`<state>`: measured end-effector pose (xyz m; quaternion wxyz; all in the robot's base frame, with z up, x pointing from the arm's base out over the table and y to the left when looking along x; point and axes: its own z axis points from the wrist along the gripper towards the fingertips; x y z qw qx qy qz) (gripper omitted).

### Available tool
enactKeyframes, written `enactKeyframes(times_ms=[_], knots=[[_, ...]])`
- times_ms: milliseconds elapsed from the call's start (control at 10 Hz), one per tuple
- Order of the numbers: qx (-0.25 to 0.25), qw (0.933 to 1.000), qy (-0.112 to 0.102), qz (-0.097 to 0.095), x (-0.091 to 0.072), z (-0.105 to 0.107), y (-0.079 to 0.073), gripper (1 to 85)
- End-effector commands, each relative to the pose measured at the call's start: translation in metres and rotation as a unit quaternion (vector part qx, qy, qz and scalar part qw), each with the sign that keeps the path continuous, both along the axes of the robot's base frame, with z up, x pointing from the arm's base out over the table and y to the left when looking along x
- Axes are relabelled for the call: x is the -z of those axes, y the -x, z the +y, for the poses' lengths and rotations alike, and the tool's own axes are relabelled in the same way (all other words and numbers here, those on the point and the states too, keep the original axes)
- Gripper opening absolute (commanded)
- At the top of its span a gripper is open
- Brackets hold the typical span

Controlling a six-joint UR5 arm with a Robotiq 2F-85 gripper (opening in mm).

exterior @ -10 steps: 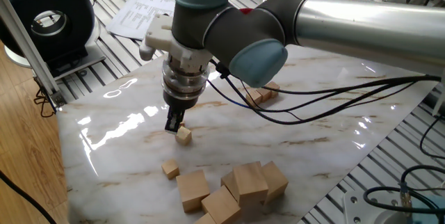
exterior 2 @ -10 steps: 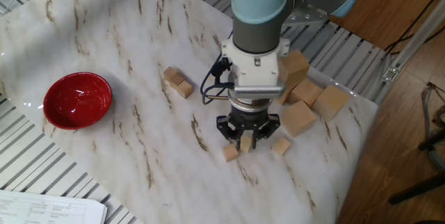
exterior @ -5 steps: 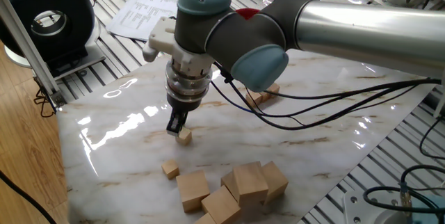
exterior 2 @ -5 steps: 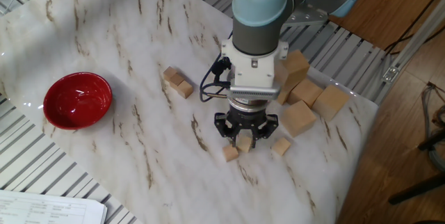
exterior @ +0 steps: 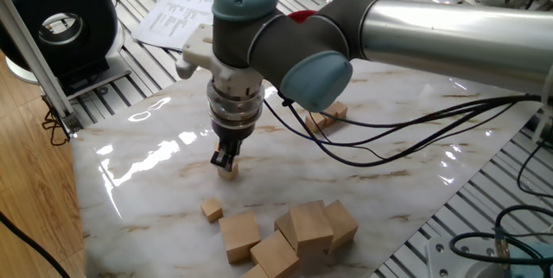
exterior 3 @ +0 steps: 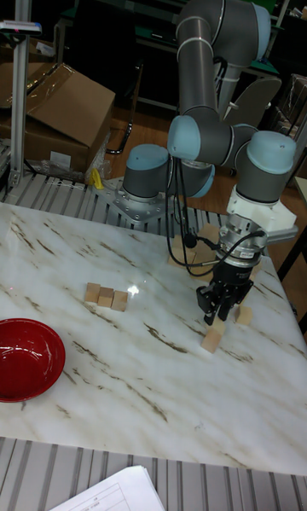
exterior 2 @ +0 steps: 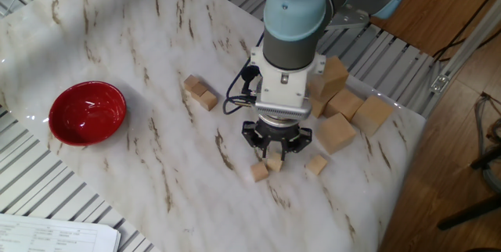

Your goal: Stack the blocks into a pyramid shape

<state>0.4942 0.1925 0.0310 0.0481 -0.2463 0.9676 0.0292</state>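
The gripper (exterior 2: 274,152) hangs straight down over the marble table (exterior 2: 117,41), its two fingers lowered toward one small block (exterior 2: 273,163) — the cube sits just below the fingertips on the tabletop, not yet between them. In one fixed view the fingers (exterior: 223,156) hide most of that block (exterior: 227,172), with only its lower edge showing beneath them. In the tall fixed view the gripper (exterior 3: 220,304) points at the table with a small cube (exterior 3: 213,338) at its tips.

Just beside the cube under the gripper lies a second small block (exterior 2: 259,172), touching or nearly touching it at a corner. A third small block (exterior 2: 316,164) lies a little apart on the other side, nearer the table edge. Well apart from these, a short row of small blocks (exterior 2: 200,93) lies toward the middle of the table; the tall fixed view shows three cubes side by side in that row (exterior 3: 106,297).

A cluster of larger wooden cubes (exterior 2: 344,111) is bunched near the table's edge behind the arm, some leaning on one another. A red bowl (exterior 2: 87,113) sits on the far side of the table from them, with nothing visible inside it
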Motion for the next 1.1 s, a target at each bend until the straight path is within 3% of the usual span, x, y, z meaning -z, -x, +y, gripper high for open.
enactKeyframes(times_ms=[0, 300, 1000], knots=[[0.03, 0.9993, -0.016, 0.017, -0.002, 0.011, 0.003, 40.3], [0.051, 0.9983, -0.017, 0.024, 0.0, 0.018, 0.002, 39.7], [0.058, 0.9981, 0.007, 0.02, 0.004, 0.006, -0.003, 38.7]])
